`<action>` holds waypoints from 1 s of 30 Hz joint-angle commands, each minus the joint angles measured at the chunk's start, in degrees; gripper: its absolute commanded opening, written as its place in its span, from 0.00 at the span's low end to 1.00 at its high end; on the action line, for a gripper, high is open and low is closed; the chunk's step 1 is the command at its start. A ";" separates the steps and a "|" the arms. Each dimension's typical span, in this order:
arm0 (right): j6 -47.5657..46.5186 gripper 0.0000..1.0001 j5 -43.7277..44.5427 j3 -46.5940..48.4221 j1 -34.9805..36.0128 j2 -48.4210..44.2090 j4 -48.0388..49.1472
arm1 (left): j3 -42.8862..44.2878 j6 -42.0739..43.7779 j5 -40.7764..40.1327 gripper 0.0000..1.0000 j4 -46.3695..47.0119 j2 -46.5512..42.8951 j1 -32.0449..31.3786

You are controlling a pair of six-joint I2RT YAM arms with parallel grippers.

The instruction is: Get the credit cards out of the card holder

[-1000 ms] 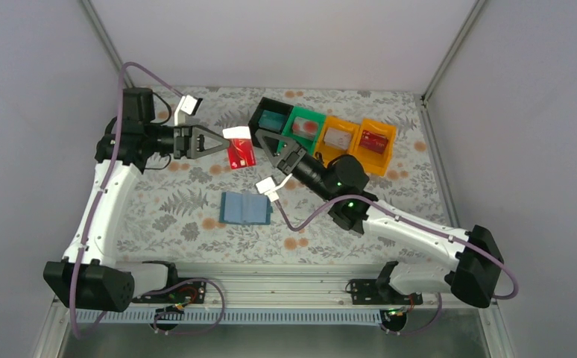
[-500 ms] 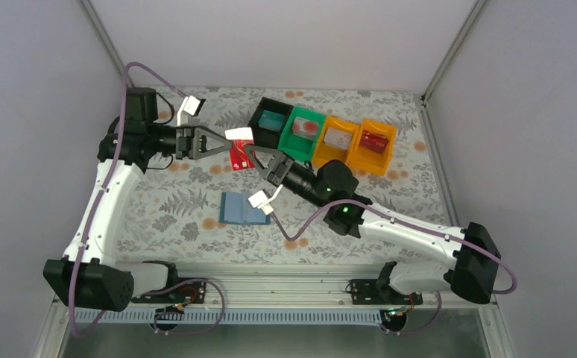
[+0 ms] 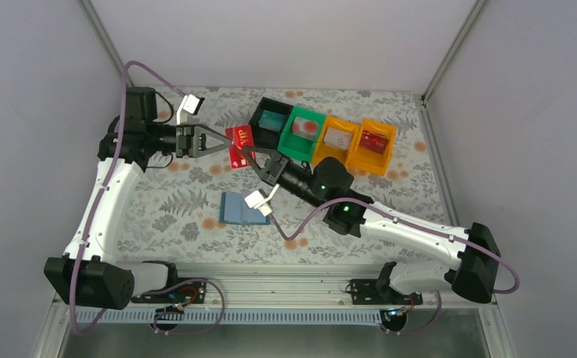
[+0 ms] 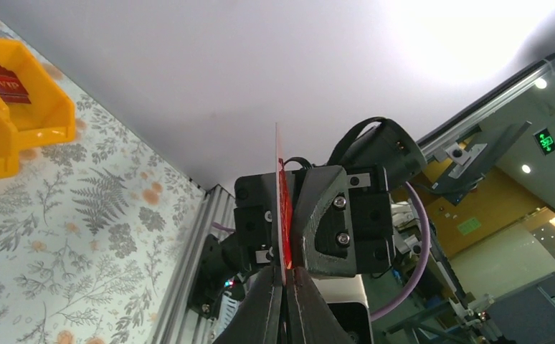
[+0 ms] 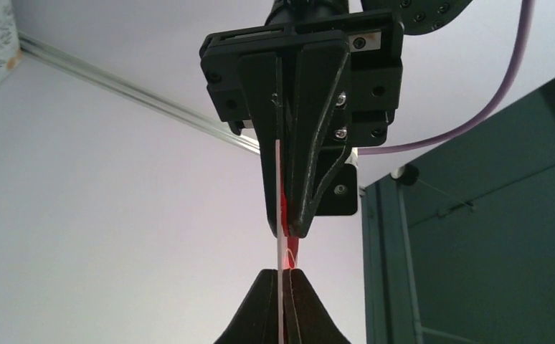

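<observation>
A red credit card [image 3: 239, 139] hangs in the air over the back of the table, pinched from both sides. My left gripper [image 3: 229, 145] is shut on its left edge and my right gripper [image 3: 247, 152] is shut on its right edge. The left wrist view has the card [image 4: 282, 208] edge-on, running from my left gripper [image 4: 287, 278] into the opposite black gripper. In the right wrist view the card [image 5: 282, 247] bridges my right gripper [image 5: 283, 276] and the one above. The blue card holder [image 3: 244, 209] lies open on the table below, apart from both grippers.
Four bins stand in a row at the back: black [image 3: 262, 112] with a teal card, green [image 3: 317, 119] and orange [image 3: 327, 123] each with a pale card, and a second orange one [image 3: 385, 134] with a red card. The right forearm is to the right of the holder.
My right gripper has swung left to the red card and closed on its free edge. The card has tilted. My left arm has barely moved and still pinches the card.
</observation>
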 commanded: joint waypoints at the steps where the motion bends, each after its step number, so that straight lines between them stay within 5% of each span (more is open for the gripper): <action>1: 1.83 0.04 4.14 5.26 0.65 -1.98 -8.71 | 0.13 0.61 2.06 0.10 0.07 0.35 -0.40; 2: 3.72 0.04 4.59 6.28 0.69 -2.39 -10.83 | 0.19 1.02 1.46 0.27 -0.05 0.44 -0.35; 3: 6.02 0.04 5.63 7.07 0.74 -2.46 -13.04 | 0.46 1.92 0.47 0.61 -0.65 0.68 -0.30; 5: 13.37 0.04 9.66 9.36 0.82 -2.04 -17.49 | 2.74 5.45 -4.72 0.97 -3.03 1.33 0.51; 11: 52.97 0.04 34.42 22.22 -2.57 2.94 -34.79 | 17.33 27.74 -33.75 1.00 -16.38 4.14 2.36; 15: 82.30 0.04 33.32 30.26 -13.39 6.02 -54.94 | 14.75 32.95 -49.21 1.00 -12.39 1.60 2.72; 23: 102.38 0.04 25.19 37.98 -36.06 19.20 -76.89 | 6.76 35.41 -56.05 1.00 -6.68 2.11 3.06; 30: 105.87 0.04 22.68 40.49 -47.24 29.94 -79.84 | -0.80 35.85 -55.52 1.00 -2.71 0.53 3.56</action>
